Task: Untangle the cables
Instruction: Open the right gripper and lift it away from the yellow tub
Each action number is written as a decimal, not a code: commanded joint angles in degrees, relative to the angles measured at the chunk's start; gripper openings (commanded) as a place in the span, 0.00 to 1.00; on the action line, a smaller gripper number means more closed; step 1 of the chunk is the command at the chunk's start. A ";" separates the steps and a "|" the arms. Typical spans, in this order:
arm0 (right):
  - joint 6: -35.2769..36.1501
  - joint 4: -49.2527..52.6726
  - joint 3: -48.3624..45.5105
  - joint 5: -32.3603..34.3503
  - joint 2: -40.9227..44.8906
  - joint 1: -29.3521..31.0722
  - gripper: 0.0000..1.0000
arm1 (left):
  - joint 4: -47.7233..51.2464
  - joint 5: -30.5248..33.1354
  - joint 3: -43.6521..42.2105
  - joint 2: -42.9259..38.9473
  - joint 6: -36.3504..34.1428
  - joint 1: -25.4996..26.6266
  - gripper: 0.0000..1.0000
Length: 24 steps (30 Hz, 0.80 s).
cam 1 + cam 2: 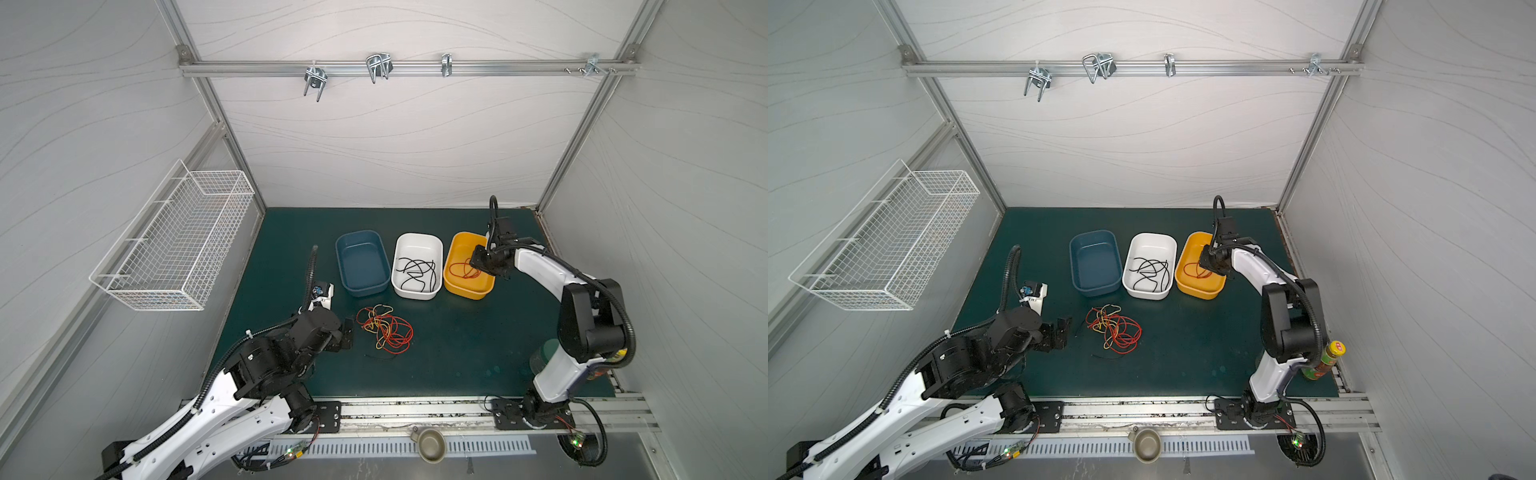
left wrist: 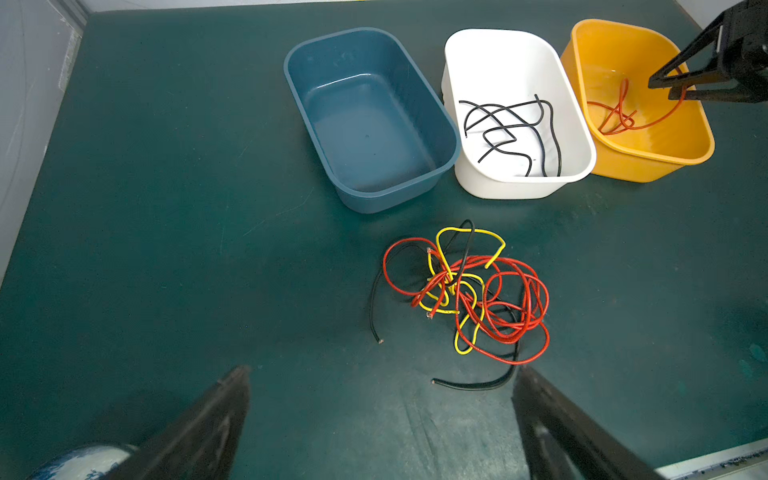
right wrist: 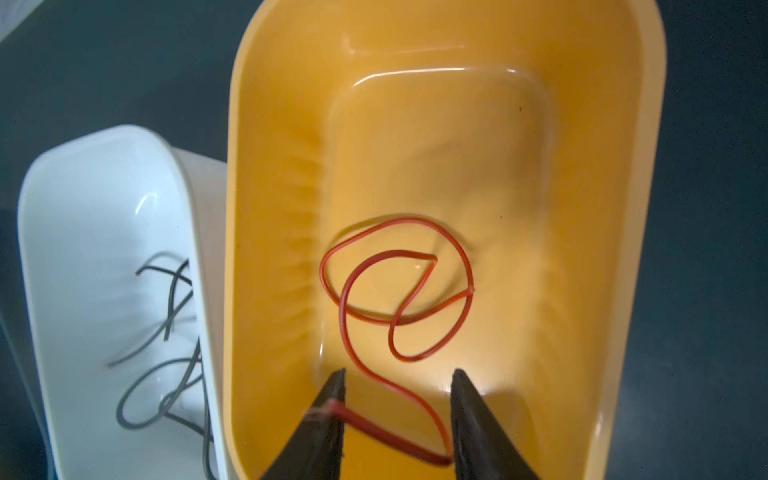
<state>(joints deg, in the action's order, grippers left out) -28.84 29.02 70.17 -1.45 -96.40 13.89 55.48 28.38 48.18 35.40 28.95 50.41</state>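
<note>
Your right claw (image 3: 399,370) stands parted over the red cable (image 3: 395,252) in the yellow tub (image 3: 282,166); left claw (image 2: 382,369) gapes. The tangle (image 2: 465,295) — light and floppy, I'd judge — lies near the white tub (image 2: 451,62); pinch its loose black end (image 2: 372,320).

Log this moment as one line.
left gripper: open, beside cable tangle | right gripper: open over yellow tub, red cable inside | white tub: black cables | blue tub: empty
</note>
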 commanded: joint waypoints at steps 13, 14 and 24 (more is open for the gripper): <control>3.18 9.37 -0.43 0.44 19.98 7.90 0.68 | -0.37 2.96 0.99 -0.93 1.11 0.33 0.99; 3.21 9.73 -1.04 0.78 21.66 9.26 0.71 | -0.40 2.97 0.95 -0.78 1.03 0.36 1.00; -4.39 9.06 -10.63 6.82 37.10 29.31 0.99 | -0.89 1.55 0.94 1.87 0.52 0.40 0.99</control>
<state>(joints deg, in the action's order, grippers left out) -29.65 36.53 61.39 2.00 -61.01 39.53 55.53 29.67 48.18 36.91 29.15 50.50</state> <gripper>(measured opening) 0.988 0.995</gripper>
